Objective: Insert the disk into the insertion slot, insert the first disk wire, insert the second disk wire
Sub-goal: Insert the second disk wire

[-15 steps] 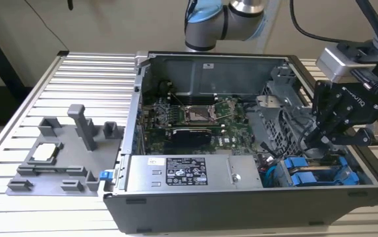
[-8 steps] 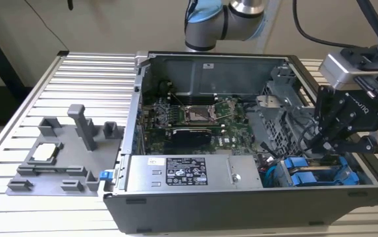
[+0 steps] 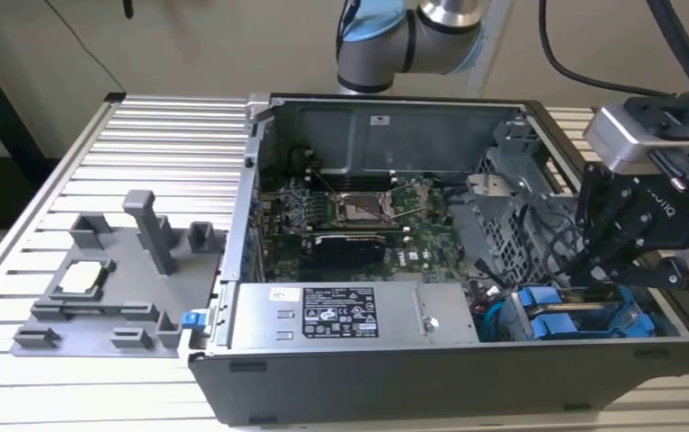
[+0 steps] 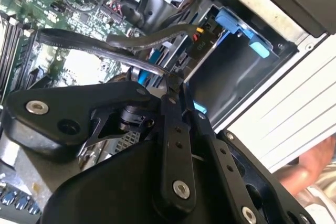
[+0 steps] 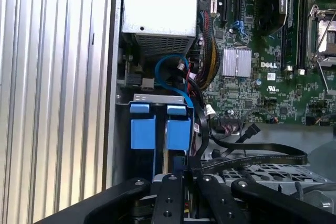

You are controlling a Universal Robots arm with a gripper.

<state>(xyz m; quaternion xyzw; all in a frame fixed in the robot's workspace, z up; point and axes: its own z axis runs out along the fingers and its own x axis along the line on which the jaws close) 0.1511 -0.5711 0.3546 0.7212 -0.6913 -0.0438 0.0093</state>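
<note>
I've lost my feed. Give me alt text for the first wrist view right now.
The black pincer reaches into an open computer case toward two upright blue disk carriers seated side by side in the drive bay. A blue cable loops above them, and flat black cables trail from beside the pincer across toward the green motherboard. A ribbed metal table lies alongside the case.
</note>
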